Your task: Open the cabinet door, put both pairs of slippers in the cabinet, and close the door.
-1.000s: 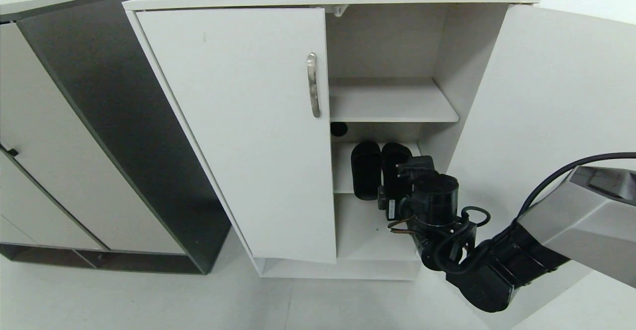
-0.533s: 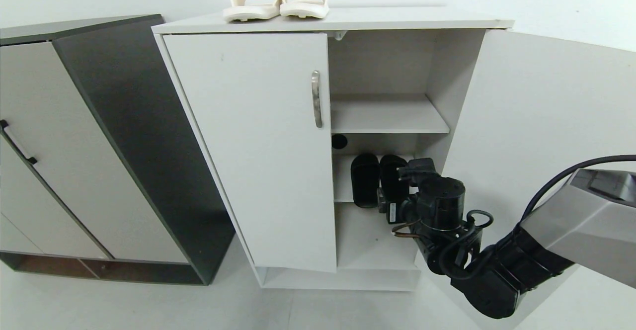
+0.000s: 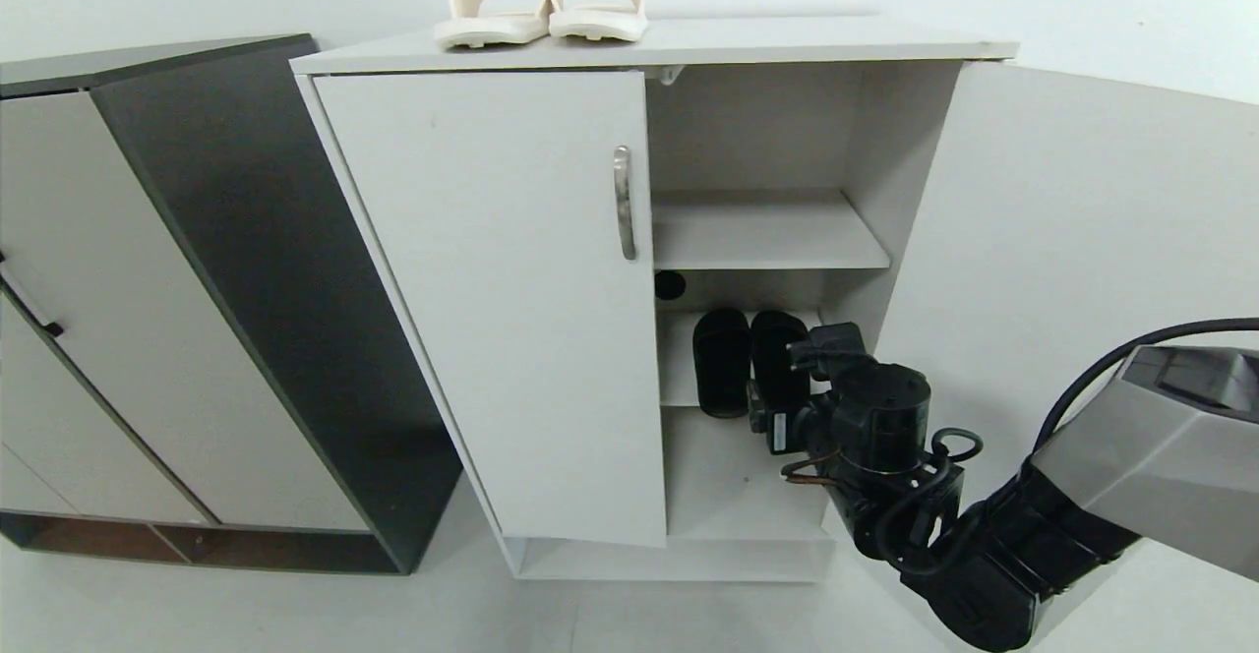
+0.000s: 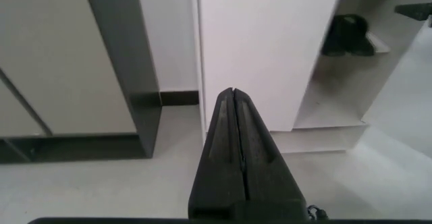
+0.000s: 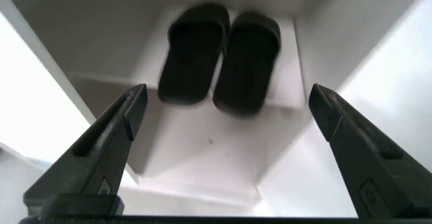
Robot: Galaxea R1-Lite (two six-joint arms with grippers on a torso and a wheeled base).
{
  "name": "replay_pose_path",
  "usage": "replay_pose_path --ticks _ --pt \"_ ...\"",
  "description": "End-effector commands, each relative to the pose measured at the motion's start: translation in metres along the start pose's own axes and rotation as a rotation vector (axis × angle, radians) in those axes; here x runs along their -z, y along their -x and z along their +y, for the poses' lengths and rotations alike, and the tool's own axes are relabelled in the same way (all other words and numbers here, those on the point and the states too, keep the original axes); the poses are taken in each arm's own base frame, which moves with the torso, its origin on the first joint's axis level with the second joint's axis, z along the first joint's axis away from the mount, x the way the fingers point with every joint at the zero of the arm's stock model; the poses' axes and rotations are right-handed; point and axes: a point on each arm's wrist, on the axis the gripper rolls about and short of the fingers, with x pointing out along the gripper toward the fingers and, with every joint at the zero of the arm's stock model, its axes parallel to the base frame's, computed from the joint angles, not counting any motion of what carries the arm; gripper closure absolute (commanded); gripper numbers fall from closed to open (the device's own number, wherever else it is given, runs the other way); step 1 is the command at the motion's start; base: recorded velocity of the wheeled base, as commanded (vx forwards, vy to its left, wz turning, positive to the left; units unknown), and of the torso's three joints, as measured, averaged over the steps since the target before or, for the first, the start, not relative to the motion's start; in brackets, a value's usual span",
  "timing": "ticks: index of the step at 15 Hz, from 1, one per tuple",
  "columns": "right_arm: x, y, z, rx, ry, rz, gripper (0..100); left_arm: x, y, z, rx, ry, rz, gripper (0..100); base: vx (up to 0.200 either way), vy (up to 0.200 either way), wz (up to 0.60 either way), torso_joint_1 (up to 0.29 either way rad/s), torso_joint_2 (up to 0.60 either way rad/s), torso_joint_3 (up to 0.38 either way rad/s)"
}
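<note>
A white cabinet stands with one door swung open on the right gripper's outer side. That gripper sits low at the opening with its jaws spread wide and nothing between them. Just ahead of its fingertips, a pair of black slippers lies side by side on the middle shelf. High above the hand, a cream pair rests on the cabinet's top.

The black pair looks placed, so the likely step is backing out. The hand should draw straight back, jaws wide, without nudging the slippers or bumping the open door, then rise for the cream pair.

The left gripper hangs well away, pressed closed and empty.

Count: two pairs of slippers, four in all; two cabinet doors, one open, one shut; two grippers.
</note>
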Motion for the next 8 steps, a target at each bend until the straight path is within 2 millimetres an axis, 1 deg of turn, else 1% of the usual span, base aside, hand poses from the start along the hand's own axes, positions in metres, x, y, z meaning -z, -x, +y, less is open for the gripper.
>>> replay_pose_path --ticks 1,8 --pt "0.0074 0.0011 0.0001 -0.003 0.015 0.022 0 -0.0001 -0.0001 0.0000 -0.001 0.000 0.001 100 0.000 0.200 0.00 0.007 0.00 0.002" --pt "0.0117 0.0023 0.0021 -0.012 0.007 0.009 0 -0.0001 -0.0001 0.0000 -0.001 0.000 0.001 100 0.000 0.200 0.00 0.003 0.00 0.002"
